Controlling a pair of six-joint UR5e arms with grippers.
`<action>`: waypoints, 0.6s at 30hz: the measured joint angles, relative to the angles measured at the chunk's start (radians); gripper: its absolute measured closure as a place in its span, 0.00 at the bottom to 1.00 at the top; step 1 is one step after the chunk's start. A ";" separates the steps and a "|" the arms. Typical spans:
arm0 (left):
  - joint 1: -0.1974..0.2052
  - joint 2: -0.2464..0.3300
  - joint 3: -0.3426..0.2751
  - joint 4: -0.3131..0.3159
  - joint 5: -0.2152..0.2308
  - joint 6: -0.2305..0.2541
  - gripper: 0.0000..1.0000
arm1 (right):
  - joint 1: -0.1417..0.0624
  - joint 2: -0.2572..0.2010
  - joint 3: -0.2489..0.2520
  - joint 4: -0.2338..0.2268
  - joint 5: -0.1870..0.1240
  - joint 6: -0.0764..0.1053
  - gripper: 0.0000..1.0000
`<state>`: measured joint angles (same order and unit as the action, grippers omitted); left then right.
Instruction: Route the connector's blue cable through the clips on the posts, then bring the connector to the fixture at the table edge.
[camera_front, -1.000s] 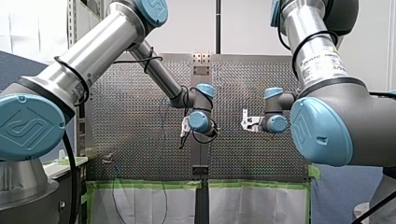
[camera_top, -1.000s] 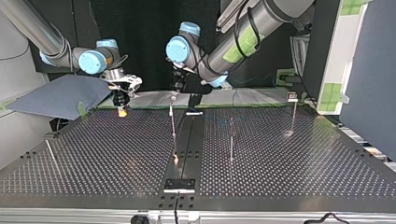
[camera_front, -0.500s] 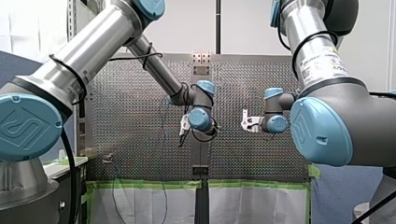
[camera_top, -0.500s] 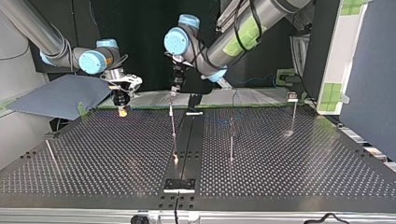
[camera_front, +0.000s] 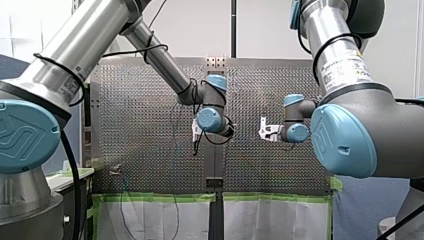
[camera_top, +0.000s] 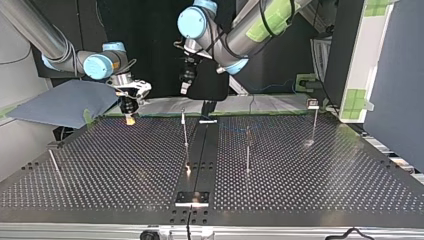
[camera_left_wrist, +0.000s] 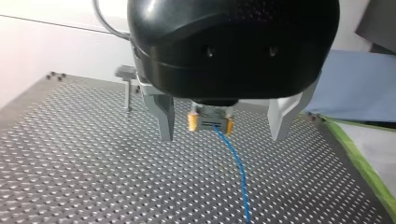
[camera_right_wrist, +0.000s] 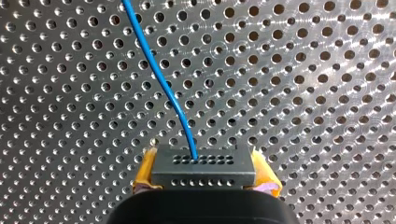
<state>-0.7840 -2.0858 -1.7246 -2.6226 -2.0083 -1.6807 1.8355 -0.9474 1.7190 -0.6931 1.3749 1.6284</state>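
Observation:
My right gripper (camera_right_wrist: 203, 161) is shut on the grey connector (camera_right_wrist: 203, 171), which sits between its yellow pads (camera_right_wrist: 145, 171). The blue cable (camera_right_wrist: 161, 81) leaves the connector's face and runs off over the perforated table. In the top view my right gripper (camera_top: 130, 119) hangs low over the table's far left part. My left gripper (camera_top: 184, 90) hangs high above the centre post (camera_top: 185, 131), its metal fingers (camera_left_wrist: 164, 119) open with nothing between them. In the left wrist view the held connector (camera_left_wrist: 210, 122) shows ahead, and the blue cable (camera_left_wrist: 237, 164) trails from it under my left gripper (camera_left_wrist: 220, 138).
In the top view two more posts (camera_top: 247, 150) (camera_top: 314, 121) stand right of centre, and a slanted rod (camera_top: 54, 165) rises at the left. A dark rail (camera_top: 202, 150) runs down the table's middle to the fixture (camera_top: 192, 198) at the near edge. A blue sheet (camera_top: 60, 102) lies beyond the far left corner.
My left arm has lifted, carrying its open gripper up and away from the centre post's top. My right arm has stayed in place with the connector.

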 joint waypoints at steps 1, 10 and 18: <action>-0.001 0.010 -0.010 0.008 0.000 -0.010 0.00 | -0.001 0.000 0.000 0.000 0.000 0.002 1.00; -0.005 0.088 -0.088 0.076 -0.011 -0.049 0.00 | -0.003 0.000 0.000 0.010 0.000 0.009 1.00; -0.007 0.158 -0.158 0.098 -0.009 -0.055 0.00 | -0.004 0.000 0.000 0.014 0.000 0.010 1.00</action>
<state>-0.7915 -1.9281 -1.8823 -2.5244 -2.0172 -1.7361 1.8314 -0.9473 1.7193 -0.6794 1.3746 1.6386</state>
